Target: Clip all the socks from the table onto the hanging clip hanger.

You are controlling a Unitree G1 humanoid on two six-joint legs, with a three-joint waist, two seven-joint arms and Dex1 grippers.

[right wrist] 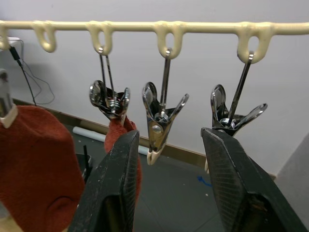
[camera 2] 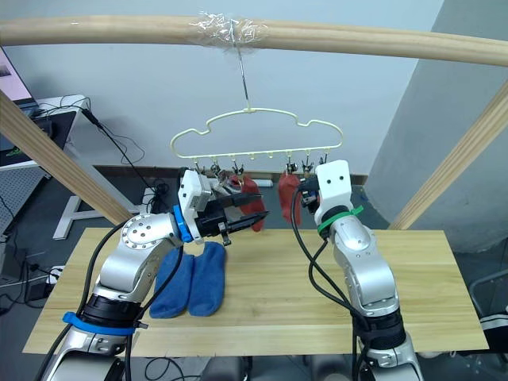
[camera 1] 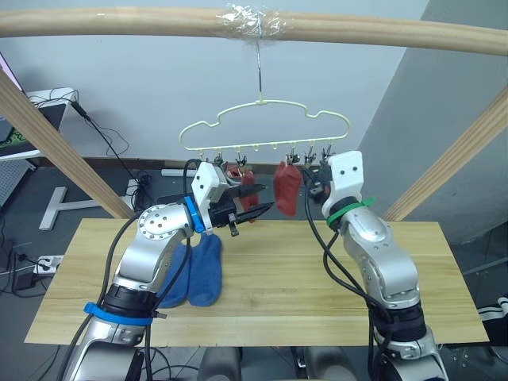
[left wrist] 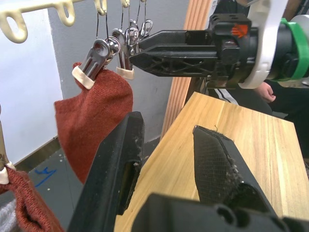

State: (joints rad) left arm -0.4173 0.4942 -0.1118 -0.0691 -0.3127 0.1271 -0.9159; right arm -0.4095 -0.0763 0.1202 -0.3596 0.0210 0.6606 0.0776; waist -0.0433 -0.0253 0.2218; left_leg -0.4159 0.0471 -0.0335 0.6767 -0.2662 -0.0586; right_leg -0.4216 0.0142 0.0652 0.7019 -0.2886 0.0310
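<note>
Red socks (camera 1: 286, 189) clipped — blue socks (camera 1: 196, 272) on table (camera 1: 294, 278).

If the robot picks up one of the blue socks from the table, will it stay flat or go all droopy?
Probably droopy. The blue socks lie limp and flat on the table, and the red sock already clipped to the clip hanger hangs down in a soft fold. They look light and knit, so likely not slippery for a pincer.

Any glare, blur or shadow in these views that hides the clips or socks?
Right wrist view: metal clips sharp, small highlights only; right gripper fingers soft up close. Left wrist view: left gripper blurred, rust-red sock clear. Left eye view: even light, blue socks partly hidden by the left arm.
</note>
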